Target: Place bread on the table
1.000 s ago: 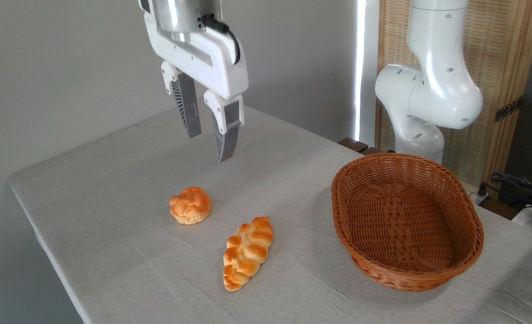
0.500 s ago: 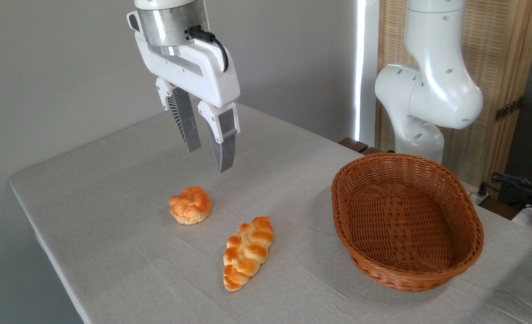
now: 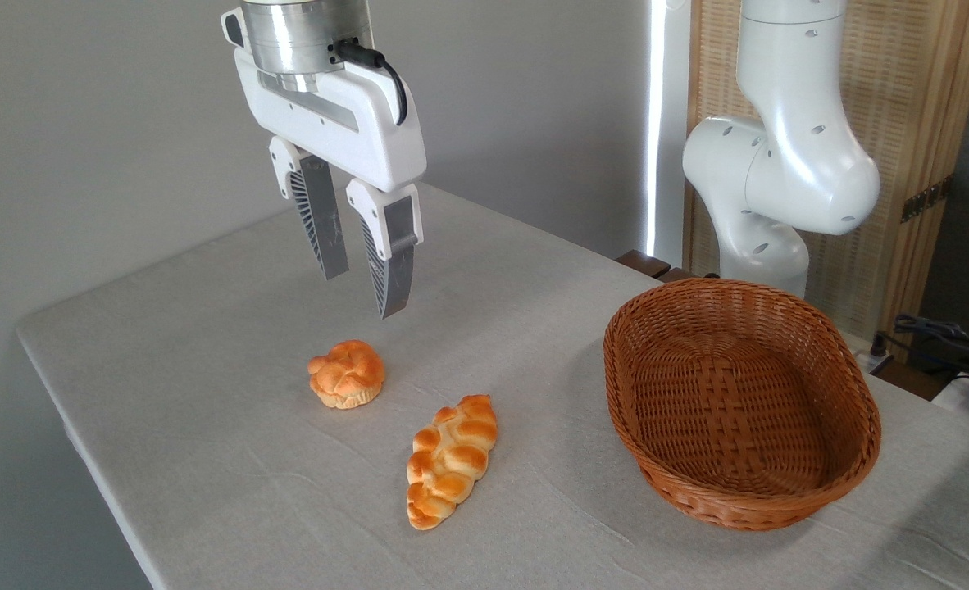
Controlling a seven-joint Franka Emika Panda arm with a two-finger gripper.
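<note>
The bread (image 3: 452, 460), a long braided golden-orange loaf, lies flat on the grey cloth table (image 3: 206, 328) near the front, left of the basket. My gripper (image 3: 361, 292) hangs open in the air above the table, up and to the left of the bread, with nothing between its fingers. It is almost straight above a small round knotted bun (image 3: 347, 374) and well clear of it.
A brown oval wicker basket (image 3: 739, 401) stands on the right of the table, and nothing lies inside it. The arm's white base (image 3: 780, 164) rises behind the basket. The table's left edge runs well away from the bun's side.
The gripper has drifted left and slightly down over the last second, still open. The bread, the bun and the basket have not moved.
</note>
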